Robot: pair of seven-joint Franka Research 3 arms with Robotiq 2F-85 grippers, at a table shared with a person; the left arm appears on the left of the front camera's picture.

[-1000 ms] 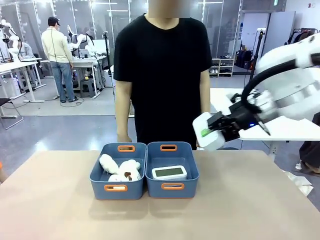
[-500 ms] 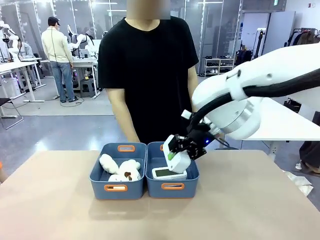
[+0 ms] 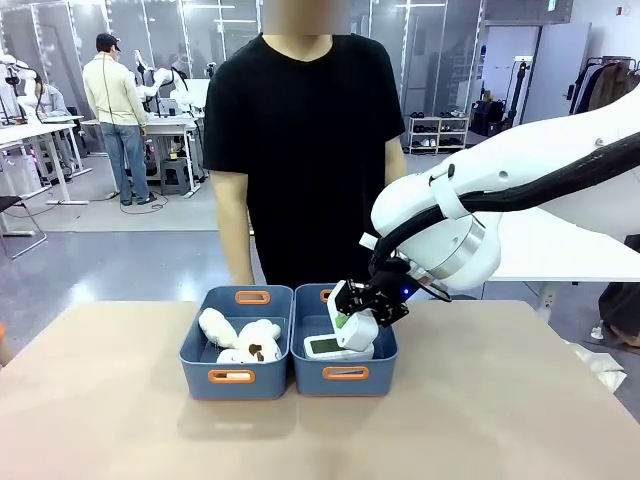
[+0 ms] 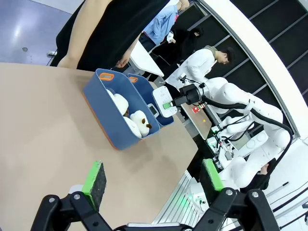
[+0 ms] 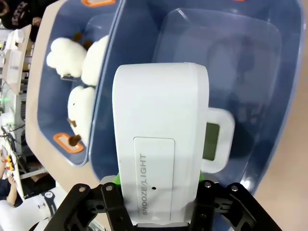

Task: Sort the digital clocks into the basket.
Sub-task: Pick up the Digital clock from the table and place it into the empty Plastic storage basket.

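Note:
My right gripper (image 3: 350, 312) is shut on a white digital clock (image 3: 357, 328), tilted on end just above the right slate-blue basket (image 3: 345, 373). In the right wrist view the held clock (image 5: 161, 139) shows its "SNOOZE/LIGHT" bar between my right gripper's (image 5: 159, 192) jaws. A second clock (image 5: 215, 140) lies face up on the basket's floor (image 5: 260, 77) below it. That lying clock (image 3: 335, 347) touches the held one in the front view. My left gripper (image 4: 153, 177) hangs open above bare table, well away from the baskets (image 4: 113, 118).
The twin basket (image 3: 232, 376) on the left holds fluffy white plush toys (image 3: 240, 338). A person in a black shirt (image 3: 300, 150) stands close behind both baskets at the far edge. The tan tabletop (image 3: 120, 420) lies bare in front and to both sides.
My right arm has swung in from the right with the clock and come down to the right basket. In the last half second it dropped slightly lower.

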